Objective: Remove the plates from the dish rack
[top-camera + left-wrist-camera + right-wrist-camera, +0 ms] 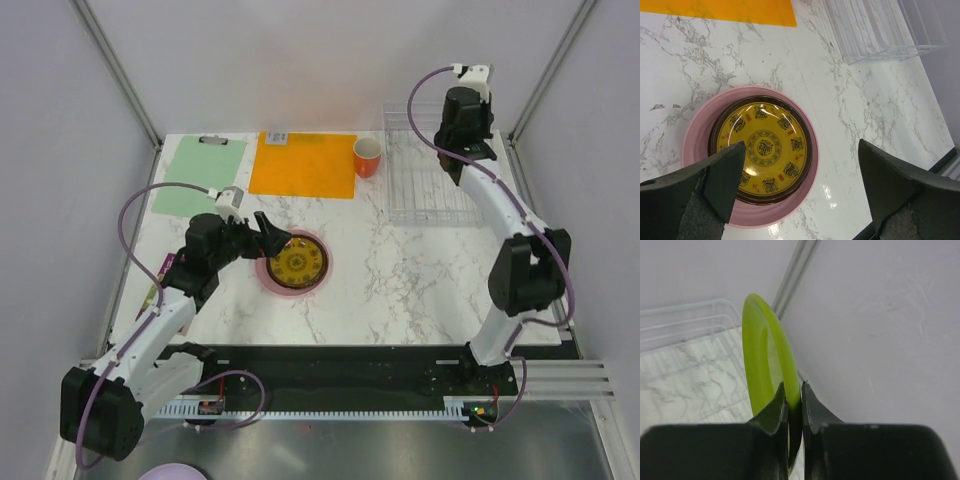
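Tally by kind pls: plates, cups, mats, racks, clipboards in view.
Plates: 3 clear: pink plate, yellow patterned plate, lime green plate in the right tool; dark ring round the yellow may be a fourth, cannot tell
Cups: 1, orange cup
Mats: 1, orange mat
Racks: 1, dish rack
Clipboards: 1, green clipboard
Total: 7

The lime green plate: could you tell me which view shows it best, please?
The right wrist view: the lime green plate stands edge-on, its rim pinched by the right gripper. The top external and left wrist views show none of it.
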